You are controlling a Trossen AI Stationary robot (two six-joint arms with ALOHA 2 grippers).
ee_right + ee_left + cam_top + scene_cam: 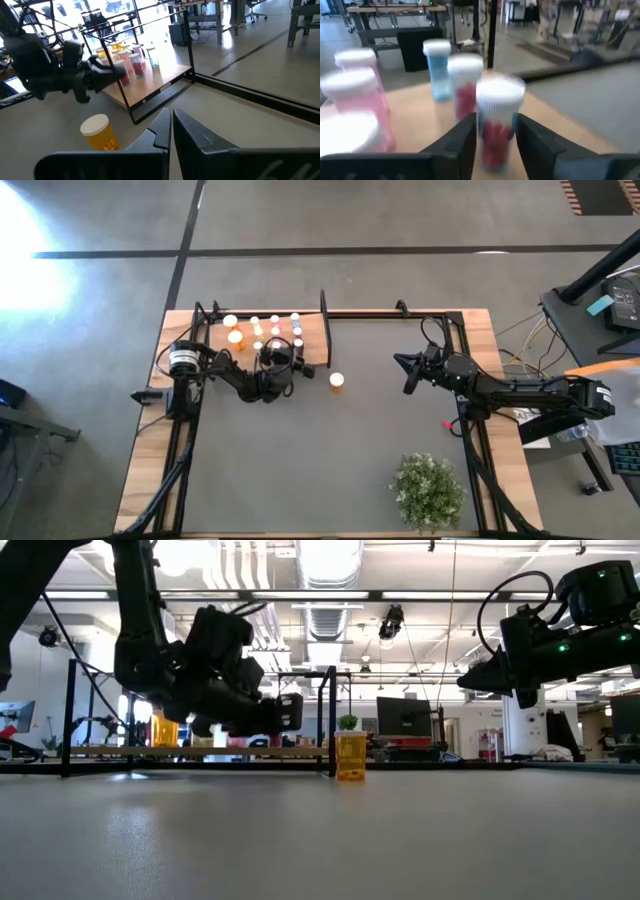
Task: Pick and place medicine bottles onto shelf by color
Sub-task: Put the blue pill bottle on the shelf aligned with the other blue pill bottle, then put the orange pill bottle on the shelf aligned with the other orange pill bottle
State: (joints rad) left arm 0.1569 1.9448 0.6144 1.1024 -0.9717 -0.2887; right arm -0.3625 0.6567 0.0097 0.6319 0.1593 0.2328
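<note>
My left gripper point(495, 145) is at the wooden shelf point(312, 340), partly open around a red medicine bottle point(497, 125) with a white cap. Beyond it, a second red bottle point(465, 85), a blue one point(438, 70) and pink ones point(357, 95) stand upright on the board. In the high view, rows of bottles point(275, 325) cover the shelf beside my left gripper point(278, 352). One orange bottle point(337, 380) stands alone on the grey mat, also seen in the low view point(350, 757). My right gripper point(171, 120) hovers shut at the table's right, holding nothing. My left gripper has the red bottle's body point(492, 142), below the white cap, between its two fingers, one on each side. The fingers reach in about level from the table's near side. The bottle stands upright; the fingers hide its base, so whether it rests on the shelf cannot be told.
A thin black post point(324, 305) rises at the shelf's right far corner. A green bushy plant point(428, 490) sits near the front right. Black frame rails point(400, 313) run along the table's far and side edges. Bare grey mat point(330, 450) lies between the arms.
</note>
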